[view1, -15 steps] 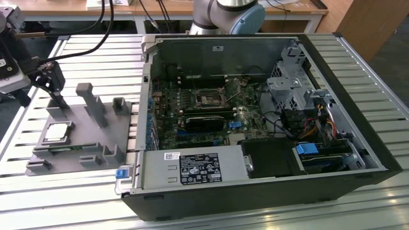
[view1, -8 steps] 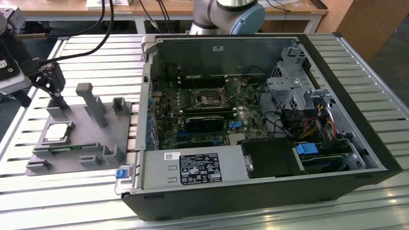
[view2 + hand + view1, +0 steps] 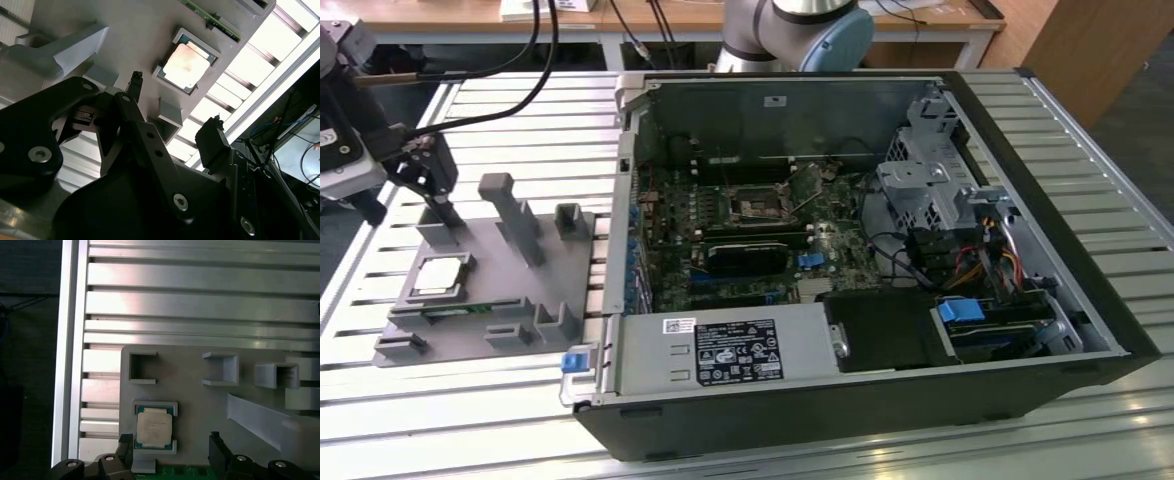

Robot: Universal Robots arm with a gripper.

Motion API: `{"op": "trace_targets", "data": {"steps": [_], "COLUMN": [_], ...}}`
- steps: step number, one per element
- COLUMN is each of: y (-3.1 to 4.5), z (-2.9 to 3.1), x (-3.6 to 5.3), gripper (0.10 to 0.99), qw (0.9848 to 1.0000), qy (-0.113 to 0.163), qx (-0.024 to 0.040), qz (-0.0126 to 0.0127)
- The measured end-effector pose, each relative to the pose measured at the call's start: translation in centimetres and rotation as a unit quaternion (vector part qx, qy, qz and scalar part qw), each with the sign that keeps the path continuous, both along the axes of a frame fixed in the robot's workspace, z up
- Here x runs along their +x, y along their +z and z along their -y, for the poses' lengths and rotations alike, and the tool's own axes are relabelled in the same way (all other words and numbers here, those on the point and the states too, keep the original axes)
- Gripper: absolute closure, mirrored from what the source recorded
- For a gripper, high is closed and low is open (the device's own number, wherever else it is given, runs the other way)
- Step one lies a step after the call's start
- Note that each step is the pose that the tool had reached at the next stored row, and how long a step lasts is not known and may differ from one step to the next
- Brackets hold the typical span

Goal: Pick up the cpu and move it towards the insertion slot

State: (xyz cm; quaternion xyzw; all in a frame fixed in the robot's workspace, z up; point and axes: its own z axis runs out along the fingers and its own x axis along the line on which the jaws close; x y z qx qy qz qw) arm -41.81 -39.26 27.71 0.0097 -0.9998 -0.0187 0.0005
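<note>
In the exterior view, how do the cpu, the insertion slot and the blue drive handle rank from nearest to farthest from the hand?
1. cpu: in the grey holder, close beneath the hand, at the exterior view's left.
2. insertion slot: on the board inside the computer case, mid-picture.
3. blue drive handle: inside the case, at the exterior view's right.

Looks like a robotics lab or workshop: slotted aluminium bench [image 3: 480, 420] across the exterior view, opened computer case [image 3: 761, 110] at centre, grey moulded fixture [image 3: 494, 282] at left, robot arm base [image 3: 801, 30] at top centre, cables [image 3: 550, 40] and wooden desks [image 3: 694, 18] along the top edge.
</note>
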Motion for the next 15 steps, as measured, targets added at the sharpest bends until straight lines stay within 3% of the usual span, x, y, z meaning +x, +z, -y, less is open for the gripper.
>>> {"op": "trace_targets", "data": {"steps": [15], "y": [-0.62], "z": [0.0], "x": [0.0], "gripper": [0.38], "qw": [1.0], "qy": [0.0], "qx": [0.0], "qz": [0.0]}}
